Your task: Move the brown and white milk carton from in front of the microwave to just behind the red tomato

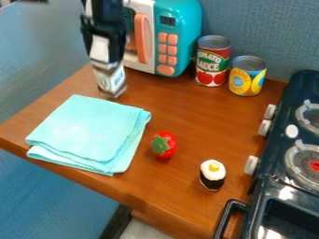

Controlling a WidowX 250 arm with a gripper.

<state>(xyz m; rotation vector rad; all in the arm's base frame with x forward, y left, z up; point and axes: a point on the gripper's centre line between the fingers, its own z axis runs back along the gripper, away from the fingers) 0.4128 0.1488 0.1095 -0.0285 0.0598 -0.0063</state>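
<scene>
At the upper left of the view, near the far left edge of the worktop (187, 112): closed around the upper part of a milk carton, to judge by the two fingers on either side, with the tool (104, 52) hanging down from the top edge. Directly beneath and partly between those fingers, with long axis close to upright, leaning slightly, and nearly in line with the tool. Down by the wood at the base, though impossible to tell whether touching or just above.

Just beyond the upper edge of a folded cloth (87, 130) and in front of the left part of a toy microwave (181, 25), near its open-looking front. Farther right, beside the microwave, two upright cans close together: red (212, 60) and yellow (247, 75). Nearer the camera, to the right of the cloth, a tomato (163, 144) with a green top; farther right and nearer still, a piece of sushi. Along the right edge, a stove (274, 186), well apart from the carton.
</scene>
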